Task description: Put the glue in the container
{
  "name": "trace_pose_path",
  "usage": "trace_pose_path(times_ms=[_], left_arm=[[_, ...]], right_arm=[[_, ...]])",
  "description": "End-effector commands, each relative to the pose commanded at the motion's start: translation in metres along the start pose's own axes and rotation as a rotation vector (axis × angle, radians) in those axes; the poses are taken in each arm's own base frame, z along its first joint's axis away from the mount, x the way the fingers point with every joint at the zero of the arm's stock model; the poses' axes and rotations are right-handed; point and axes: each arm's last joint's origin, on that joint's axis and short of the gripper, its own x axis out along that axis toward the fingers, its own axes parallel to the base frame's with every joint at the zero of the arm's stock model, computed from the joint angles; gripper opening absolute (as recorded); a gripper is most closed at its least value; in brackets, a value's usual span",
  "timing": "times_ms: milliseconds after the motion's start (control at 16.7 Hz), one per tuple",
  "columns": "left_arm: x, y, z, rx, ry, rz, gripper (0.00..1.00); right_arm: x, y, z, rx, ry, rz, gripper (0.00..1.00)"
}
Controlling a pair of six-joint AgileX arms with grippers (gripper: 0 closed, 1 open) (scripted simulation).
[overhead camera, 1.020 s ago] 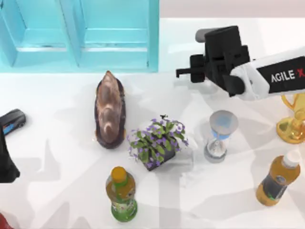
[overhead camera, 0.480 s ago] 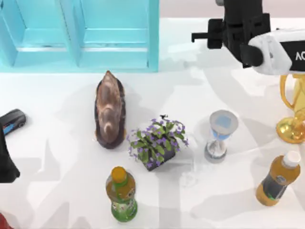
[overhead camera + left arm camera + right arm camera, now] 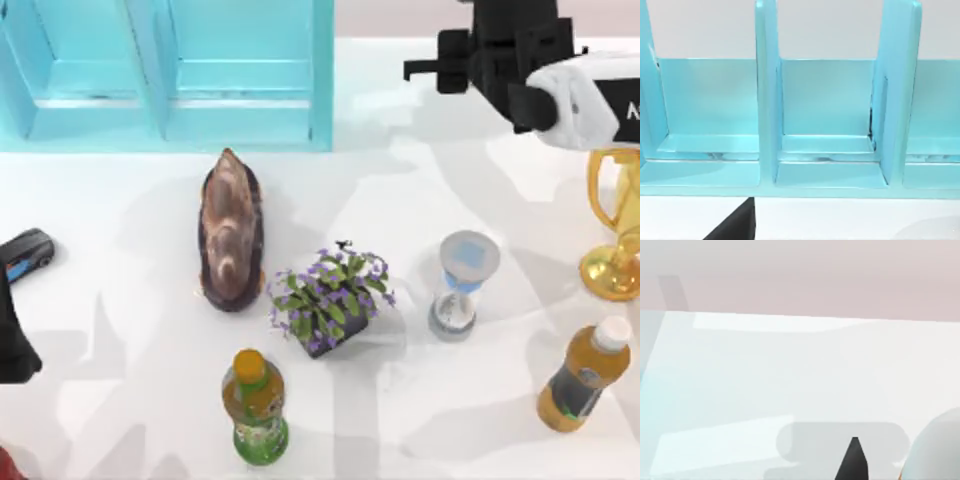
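Container (image 3: 322,80) stands left of the right gripper (image 3: 422,70).

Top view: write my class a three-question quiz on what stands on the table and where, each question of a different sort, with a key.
1. True or false: the hourglass stands to the right of the flower pot.
2. The drink bottle in front of the flower pot has a cap that is: A yellow, B white, C red.
3. Which arm hangs over the table's far right corner, to the right of the blue container?

Key: 1 true; 2 A; 3 the right arm.
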Motion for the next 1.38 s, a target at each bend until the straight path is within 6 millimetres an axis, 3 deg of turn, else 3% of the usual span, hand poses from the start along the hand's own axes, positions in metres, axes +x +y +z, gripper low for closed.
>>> trace_pose_path(times_ms=[180, 300, 480, 600, 840, 1080, 1200, 1380], left_arm=[[0.0, 0.0, 0.0, 0.0, 0.0, 0.0, 1.0], [0.0, 0.0, 0.0, 0.0, 0.0, 0.0, 1.0], [0.0, 0.0, 0.0, 0.0, 0.0, 0.0, 1.0], [0.0, 0.0, 0.0, 0.0, 0.0, 0.0, 1.0], [0.0, 0.0, 0.0, 0.0, 0.0, 0.0, 1.0], [0.0, 0.0, 0.0, 0.0, 0.0, 0.0, 1.0], [0.0, 0.0, 0.0, 0.0, 0.0, 0.0, 1.0], [0.0, 0.0, 0.0, 0.0, 0.0, 0.0, 1.0]], right_arm=[[-0.009, -0.02, 0.035, -0.08, -0.049, 0.054, 0.0], [-0.016, -0.045, 0.059, -0.185, -0.068, 0.092, 0.0], [-0.025, -0.101, 0.078, -0.386, -0.039, 0.146, 0.0], [-0.028, -0.149, 0.075, -0.515, 0.028, 0.189, 0.0], [-0.044, -0.261, 0.033, -0.655, 0.219, 0.332, 0.0], [-0.092, -0.36, -0.037, -0.589, 0.319, 0.534, 0.0], [-0.124, -0.395, -0.071, -0.512, 0.295, 0.61, 0.0], [-0.169, -0.424, -0.109, -0.404, 0.195, 0.677, 0.0]])
